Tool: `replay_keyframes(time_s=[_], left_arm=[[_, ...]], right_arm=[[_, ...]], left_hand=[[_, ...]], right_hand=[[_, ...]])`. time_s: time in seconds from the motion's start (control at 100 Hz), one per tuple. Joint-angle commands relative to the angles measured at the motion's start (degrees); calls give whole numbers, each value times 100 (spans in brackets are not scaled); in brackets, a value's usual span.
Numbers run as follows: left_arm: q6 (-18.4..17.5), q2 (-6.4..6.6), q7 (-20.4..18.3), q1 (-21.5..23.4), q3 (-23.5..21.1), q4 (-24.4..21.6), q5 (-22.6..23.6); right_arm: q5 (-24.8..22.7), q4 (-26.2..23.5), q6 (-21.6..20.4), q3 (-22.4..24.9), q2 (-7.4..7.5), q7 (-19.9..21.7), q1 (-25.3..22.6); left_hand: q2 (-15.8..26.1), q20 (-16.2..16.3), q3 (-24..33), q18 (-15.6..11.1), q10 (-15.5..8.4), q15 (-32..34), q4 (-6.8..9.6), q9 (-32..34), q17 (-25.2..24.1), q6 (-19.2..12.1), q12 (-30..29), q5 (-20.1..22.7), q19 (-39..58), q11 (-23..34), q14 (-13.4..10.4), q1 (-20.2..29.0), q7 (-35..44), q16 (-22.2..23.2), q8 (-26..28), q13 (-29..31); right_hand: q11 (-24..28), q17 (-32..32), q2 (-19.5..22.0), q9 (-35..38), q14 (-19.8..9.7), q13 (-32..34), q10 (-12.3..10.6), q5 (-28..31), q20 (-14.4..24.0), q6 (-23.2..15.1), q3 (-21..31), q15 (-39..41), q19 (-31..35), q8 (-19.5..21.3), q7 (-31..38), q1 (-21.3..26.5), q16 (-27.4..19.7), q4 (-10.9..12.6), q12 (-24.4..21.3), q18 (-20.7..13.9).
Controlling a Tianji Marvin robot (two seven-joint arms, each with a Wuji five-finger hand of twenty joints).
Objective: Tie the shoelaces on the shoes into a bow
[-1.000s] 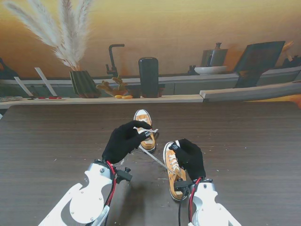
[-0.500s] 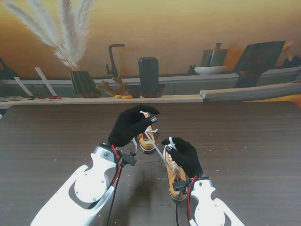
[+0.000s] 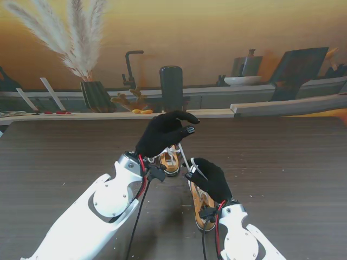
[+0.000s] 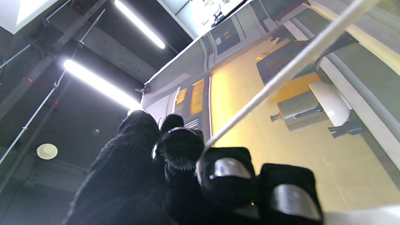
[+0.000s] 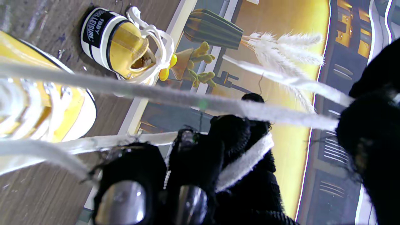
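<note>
A white lace (image 3: 183, 153) is pinched taut by the raised left hand (image 3: 164, 133) and gripped by the right hand (image 3: 210, 179), which partly covers the near shoe; the far shoe (image 3: 169, 160) is half covered.

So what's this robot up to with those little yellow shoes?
It is trying to tie a shoelace. Two small yellow sneakers sit on the dark wooden table. The left hand has pinched a white lace and lifted it above the farther sneaker, so the lace runs taut down to the nearer sneaker. The right hand sits over that nearer sneaker with another stretch of lace across its fingers. No bow is visible on it yet.
</note>
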Motion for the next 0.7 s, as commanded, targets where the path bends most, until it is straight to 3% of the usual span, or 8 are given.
replay_keyframes(time_s=[0.0,0.19,0.33,0.37,0.43,0.5,0.69], left_arm=[[-33,-79,-79,-168,62,-11,16],[-121,-212,59,-600,390,278,-22],[-165,-341,224,-909,626,570,-23],[-177,-378,276,-985,689,667,-2],[-209,-430,325,-1087,779,814,-7],[-250,-493,366,-1191,888,999,-60],[-281,-592,250,-1471,1162,1464,-229]], right_arm=[[-39,15,-2,-23,35,131,26],[-189,43,-1,-85,69,201,96],[-209,70,0,-125,72,223,142],[-207,76,-1,-133,74,234,153],[-214,87,-5,-140,78,247,164],[-199,86,-26,-137,88,291,164],[-78,92,-140,-118,98,391,162]], left_hand=[[-157,112,39,-562,-108,327,-94,224,154,-362,82,20,1373,19,-328,138,71,-6,-106,207],[-162,114,53,-598,-136,332,-94,232,157,-398,90,11,1369,11,-353,115,100,-5,-117,207],[-161,116,53,-619,-175,332,-93,235,157,-426,95,-3,1370,3,-370,63,117,-6,-129,206],[-161,114,59,-629,-228,322,-84,231,157,-443,99,-10,1364,-8,-393,25,132,-10,-136,206],[-157,110,64,-640,-252,315,-77,230,155,-444,104,-14,1350,-16,-408,-14,144,-12,-143,206],[-161,87,70,-649,-292,285,-70,215,147,-469,106,-24,1295,-34,-424,-45,149,-23,-151,202],[-136,-39,51,-575,-368,64,-83,111,121,-501,104,-111,1047,-159,-427,-184,122,-86,-165,202]], right_hand=[[305,231,-188,30,-1229,103,414,42,110,-201,-36,284,1645,-109,71,-166,234,-79,105,-355],[349,267,-550,303,-1466,134,315,524,390,-297,221,427,1645,-104,197,99,234,-76,135,-458],[380,289,-708,625,-1618,160,242,1235,592,-468,435,555,1645,25,423,459,234,-39,151,-471],[358,296,-764,713,-1664,163,215,1339,699,-587,332,595,1645,-445,744,738,234,-628,187,-473],[365,304,-909,848,-1731,172,184,1345,779,-788,234,643,1644,-876,1359,1092,234,-973,203,-481],[369,308,-1068,956,-1770,180,159,1360,819,-1003,249,683,1645,-1096,1872,1381,234,-1037,219,-470],[368,307,-1145,1070,-1775,186,206,1901,847,-1164,482,725,1645,-1019,2274,1783,234,-926,221,-444]])
